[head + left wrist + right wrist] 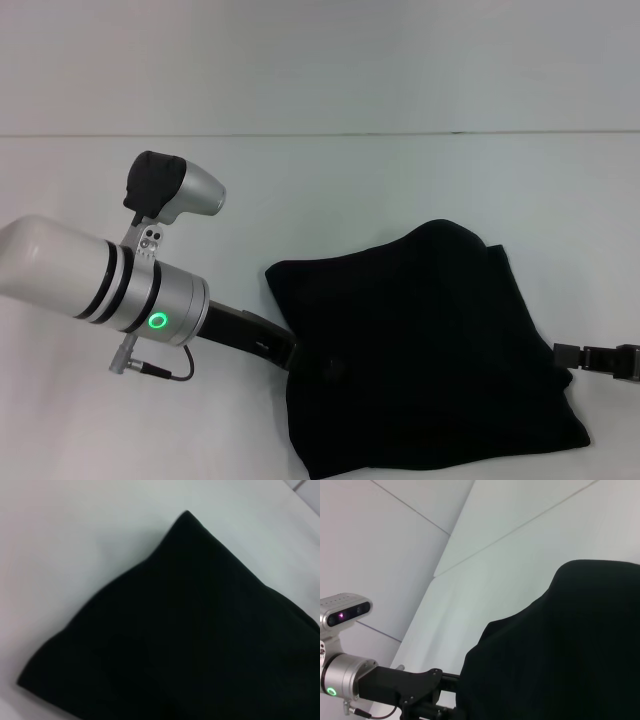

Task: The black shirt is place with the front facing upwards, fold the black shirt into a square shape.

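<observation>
The shirt (420, 350) lies folded near the desk's (300, 180) front edge. Left gripper (300, 362) meets its left edge, right gripper (575, 358) its right; whether either is clamped, I cannot tell. Square edges gently.

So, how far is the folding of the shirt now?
Mostly done, it seems: the shirt lies on the table as a compact, roughly four-sided bundle, no sleeves or letters showing. In hand: the left pincer is at its left edge, tips hidden by cloth; the right pincer is at its right edge. Left: the outline is uneven, so squaring and letting go remain.
</observation>
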Motion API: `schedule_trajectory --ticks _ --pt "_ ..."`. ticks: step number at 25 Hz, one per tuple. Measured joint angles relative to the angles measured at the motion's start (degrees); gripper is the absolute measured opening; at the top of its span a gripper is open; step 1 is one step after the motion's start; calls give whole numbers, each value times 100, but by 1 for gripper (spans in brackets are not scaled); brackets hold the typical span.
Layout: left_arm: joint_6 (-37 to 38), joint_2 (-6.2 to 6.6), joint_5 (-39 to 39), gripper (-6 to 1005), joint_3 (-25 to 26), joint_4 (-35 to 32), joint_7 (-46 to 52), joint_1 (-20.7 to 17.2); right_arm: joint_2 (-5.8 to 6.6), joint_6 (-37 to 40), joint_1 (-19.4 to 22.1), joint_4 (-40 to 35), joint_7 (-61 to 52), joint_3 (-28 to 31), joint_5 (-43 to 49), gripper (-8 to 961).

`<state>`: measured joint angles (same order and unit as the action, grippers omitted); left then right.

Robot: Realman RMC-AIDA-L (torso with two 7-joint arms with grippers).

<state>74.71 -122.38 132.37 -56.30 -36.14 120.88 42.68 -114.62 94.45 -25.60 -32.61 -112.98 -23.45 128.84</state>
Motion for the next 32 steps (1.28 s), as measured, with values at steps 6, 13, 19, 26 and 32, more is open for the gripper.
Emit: schedule_trajectory --ticks 6,13,19,26,32 --pt "-122 -4 -6 684 1 -36 -62 3 32 -7 1 0 6 123 1 7" --pt "-194 34 -5 437 -5 -20 -193 -4 39 -6 -58 0 13 171 1 8" --pt "-147 137 45 191 -6 -21 -318 -86 30 15 -80 0 25 178 -55 9" --pt "-150 365 43 58 54 -44 -504 -199 19 35 -83 3 46 173 -137 10" --pt "-207 548 57 87 136 -27 -498 -228 -20 37 -150 8 56 138 -140 11"
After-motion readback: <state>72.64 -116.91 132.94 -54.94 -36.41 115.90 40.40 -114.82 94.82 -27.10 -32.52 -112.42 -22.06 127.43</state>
